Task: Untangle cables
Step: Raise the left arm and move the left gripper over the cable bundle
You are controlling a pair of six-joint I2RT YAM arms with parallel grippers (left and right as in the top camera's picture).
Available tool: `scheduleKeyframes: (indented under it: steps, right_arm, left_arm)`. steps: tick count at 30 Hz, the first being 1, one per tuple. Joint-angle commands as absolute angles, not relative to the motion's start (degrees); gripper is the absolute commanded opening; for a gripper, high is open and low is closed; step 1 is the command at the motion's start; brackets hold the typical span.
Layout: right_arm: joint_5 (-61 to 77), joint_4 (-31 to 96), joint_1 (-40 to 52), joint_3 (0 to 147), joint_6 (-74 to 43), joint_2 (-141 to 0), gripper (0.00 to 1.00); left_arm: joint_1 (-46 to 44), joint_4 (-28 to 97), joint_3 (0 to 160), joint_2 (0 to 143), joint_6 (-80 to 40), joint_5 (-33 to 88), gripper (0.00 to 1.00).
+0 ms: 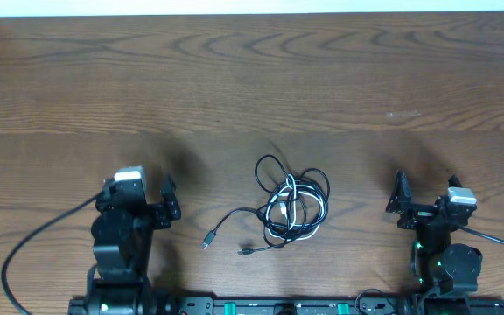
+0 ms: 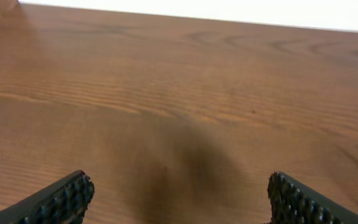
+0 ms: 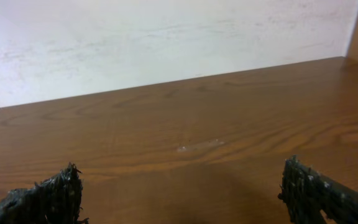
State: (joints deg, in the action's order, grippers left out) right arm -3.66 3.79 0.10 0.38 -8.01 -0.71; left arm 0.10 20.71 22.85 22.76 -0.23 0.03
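Centrally, cables (image 1: 291, 208) tangled on table (image 1: 234, 87); left hand (image 2: 179, 193), right hand (image 3: 179, 186) spread wide.

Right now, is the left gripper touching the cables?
Apart. The overhead view shows bare table between the left gripper and the cables; the gripper is open and holds nothing.

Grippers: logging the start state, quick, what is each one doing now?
Left black two-finger gripper: open, holding nothing.
Right black two-finger gripper: open, holding nothing.
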Motion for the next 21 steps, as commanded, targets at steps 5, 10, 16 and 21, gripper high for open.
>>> scheduleKeyframes:
  steps: [5, 10, 16, 21]
  right_arm:
    - [-3.5, 4.1, -0.4, 0.3, -7.2, -0.3, 0.99]
    - [-3.5, 4.1, -0.4, 0.3, -7.2, -0.3, 0.99]
    - [-3.5, 4.1, -0.4, 0.3, -7.2, -0.3, 0.99]
    - [-3.5, 4.1, -0.4, 0.3, -7.2, -0.3, 0.99]
  left_arm:
    - [0.1, 23.0, 31.1, 31.8, -1.3, -0.4, 0.91]
    - [0.1, 31.1, 38.2, 37.3, -1.3, -0.4, 0.91]
    - [0.1, 38.9, 46.2, 43.0, -1.3, -0.4, 0.91]
    - [0.1, 42.6, 51.5, 47.1, -1.0, 0.1, 0.91]
